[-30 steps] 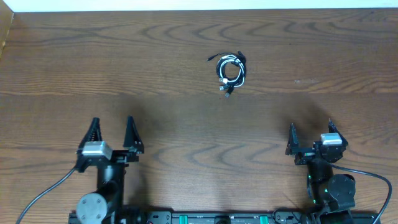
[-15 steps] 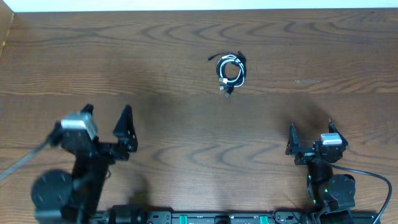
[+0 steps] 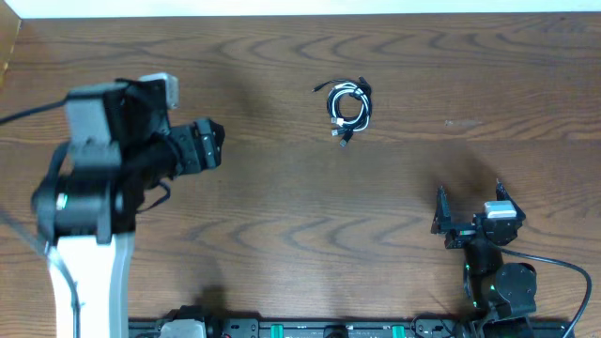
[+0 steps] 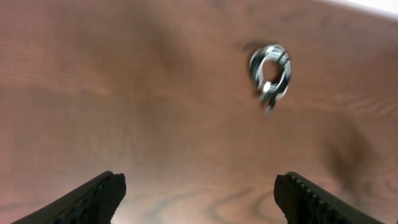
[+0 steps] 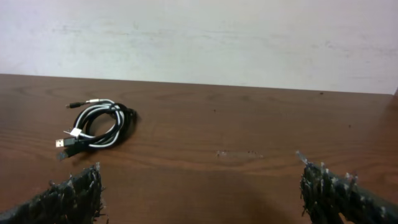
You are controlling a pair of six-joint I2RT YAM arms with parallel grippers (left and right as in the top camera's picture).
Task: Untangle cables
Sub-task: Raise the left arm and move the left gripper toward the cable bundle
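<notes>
The left claw [image 4: 199, 185] is open. Its two dark fingers [image 4: 99, 198] stand wide apart at the bottom corners of the left wrist view, with only bare wood between them. It hangs above the table [image 3: 282, 244] and touches nothing. The left arm [image 3: 89, 197] looms large in the overhead view, its claw end turned toward the middle of the table. The cables [image 4: 270, 67] lie ahead of this claw and off to its right, well apart from both fingers. This view is blurred, so the bundle shows only as a small dark-and-light ring with a short tail pointing back toward the claw.

The right claw [image 5: 200, 177] is open too. Its fingers are spread to the lower corners of the right wrist view and nothing is held between them. It sits low over the wood. The same bundle lies ahead of it and to its left, again well apart.

This view is sharper. The black cable [image 5: 126, 121] and the white cable [image 5: 107, 139] are coiled together in one flat loop on the table, their strands running side by side and crossing. A couple of plug ends stick out of the loop on the side nearest the claw, at the left. Another thin end pokes out on the far left side. Past the bundle and the far edge of the table stands a pale wall [image 5: 249, 37].

Seen from overhead, the loop lies farther out than both claws, and sideways it sits between them.
</notes>
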